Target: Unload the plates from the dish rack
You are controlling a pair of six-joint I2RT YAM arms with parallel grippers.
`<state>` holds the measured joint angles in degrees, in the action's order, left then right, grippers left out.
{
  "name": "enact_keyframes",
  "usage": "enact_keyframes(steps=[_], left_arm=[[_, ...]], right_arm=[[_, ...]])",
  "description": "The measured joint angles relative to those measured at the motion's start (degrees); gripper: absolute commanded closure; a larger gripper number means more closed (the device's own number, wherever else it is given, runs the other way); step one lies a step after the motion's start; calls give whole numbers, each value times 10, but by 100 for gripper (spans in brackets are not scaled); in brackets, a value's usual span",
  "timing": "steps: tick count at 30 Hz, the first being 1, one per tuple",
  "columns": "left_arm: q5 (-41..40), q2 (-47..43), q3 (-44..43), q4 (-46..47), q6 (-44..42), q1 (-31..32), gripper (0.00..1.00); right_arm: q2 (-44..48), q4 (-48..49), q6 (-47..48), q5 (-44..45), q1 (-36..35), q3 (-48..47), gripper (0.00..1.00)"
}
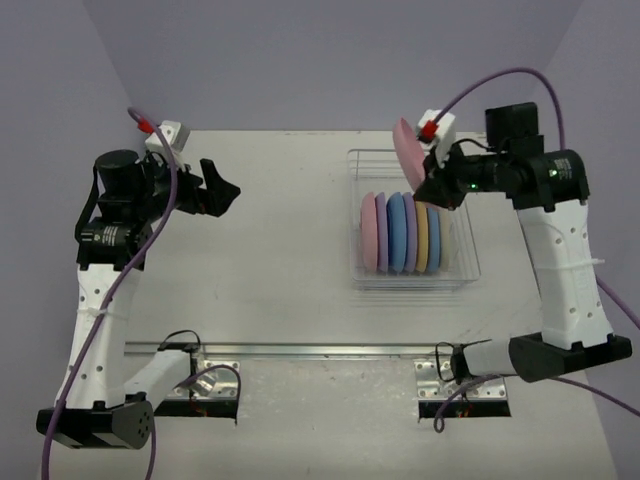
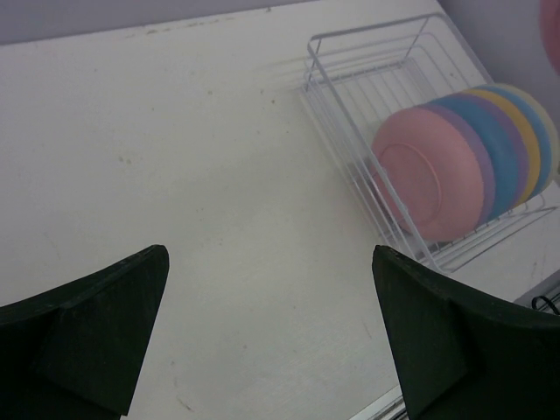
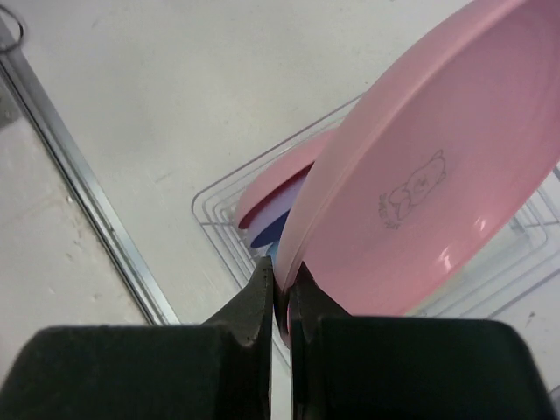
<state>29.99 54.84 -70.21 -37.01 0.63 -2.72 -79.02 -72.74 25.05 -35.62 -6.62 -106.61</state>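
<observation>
The wire dish rack stands right of centre and holds several upright plates in pink, lilac, blue and yellow. It also shows in the left wrist view with the plates. My right gripper is shut on the rim of a pink plate and holds it above the rack's far end. In the right wrist view that pink plate fills the right side, clamped at the gripper. My left gripper is open and empty above the table at the left; it shows wide open in its wrist view.
A metal rail runs along the table's near edge, with mounting brackets under each arm. Purple cables loop off both wrists. Bare table lies between the left gripper and the rack.
</observation>
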Motion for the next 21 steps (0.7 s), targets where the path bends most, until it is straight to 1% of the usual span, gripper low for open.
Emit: enact_keyframes(steps=[2, 4, 6, 9, 11, 13, 17, 21], left_arm=[[-3, 19, -45, -6, 8, 0, 1], [-6, 32, -70, -6, 12, 0, 1], [-5, 44, -90, -27, 13, 0, 3], [1, 73, -126, -64, 11, 0, 7], [8, 90, -143, -79, 9, 0, 10], [17, 103, -152, -95, 5, 0, 14], [45, 116, -159, -124, -15, 0, 21], [57, 125, -160, -150, -40, 6, 25]], right_arm=[[16, 20, 11, 84, -94, 22, 100], [21, 35, 26, 136, -164, 39, 100], [29, 65, 54, 209, -230, 71, 100], [47, 144, 119, 335, -352, 175, 100], [50, 188, 173, 397, -433, 246, 100], [51, 239, 231, 453, -497, 317, 100], [61, 337, 345, 545, -572, 421, 100], [63, 420, 426, 605, -610, 462, 100]])
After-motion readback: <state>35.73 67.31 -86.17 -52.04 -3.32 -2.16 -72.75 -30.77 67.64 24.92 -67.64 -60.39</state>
